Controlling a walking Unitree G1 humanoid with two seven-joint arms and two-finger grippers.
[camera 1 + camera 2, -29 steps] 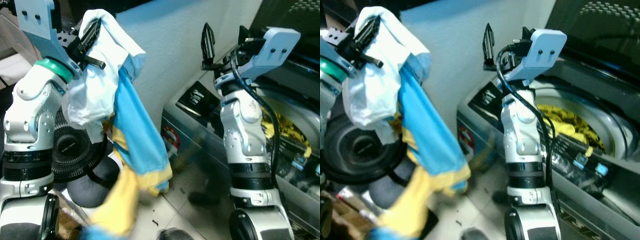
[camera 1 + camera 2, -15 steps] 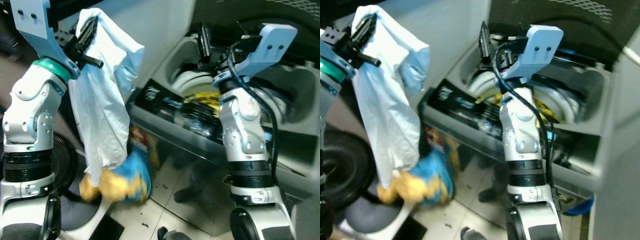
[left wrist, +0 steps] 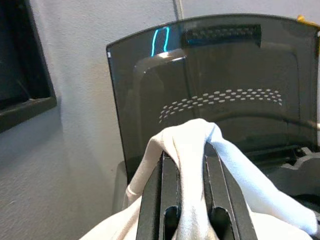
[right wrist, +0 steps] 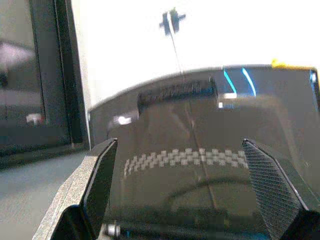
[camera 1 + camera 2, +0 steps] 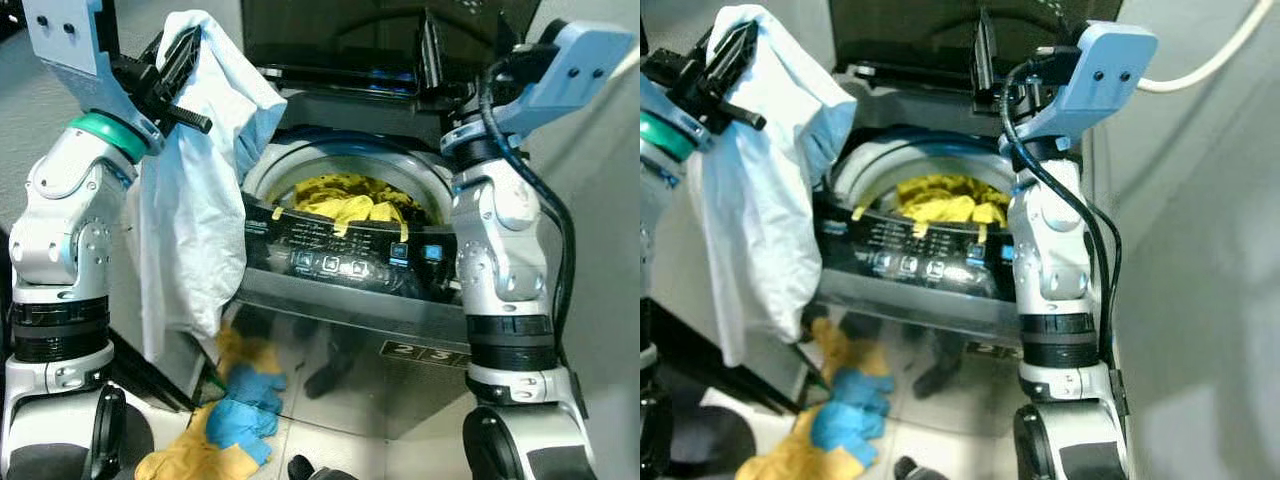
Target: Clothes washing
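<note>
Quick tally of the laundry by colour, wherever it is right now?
White: 1, the white garment gripped by the left gripper.
Yellow: 1 load, the yellow clothes in the washing machine drum.
Yellow and blue: 1, the yellow-and-blue cloth on the floor.
Total: 3.

**View swings round to face the open washer; blue and yellow cloth now on the floor**

The head camera has turned, so the silver top-loading washing machine (image 5: 350, 300), seen a second ago at the right edge at an angle, now sits square in the middle with its dark lid (image 5: 330, 35) raised behind. The yellow laundry in the drum (image 5: 350, 200) shows fully. The black floor fan has left the picture. The blue and yellow cloth (image 5: 235, 420), which hung swinging below the white garment (image 5: 195, 210) a second ago, now lies crumpled on the tiled floor at the washer's foot, while the white garment hangs straight.
</note>
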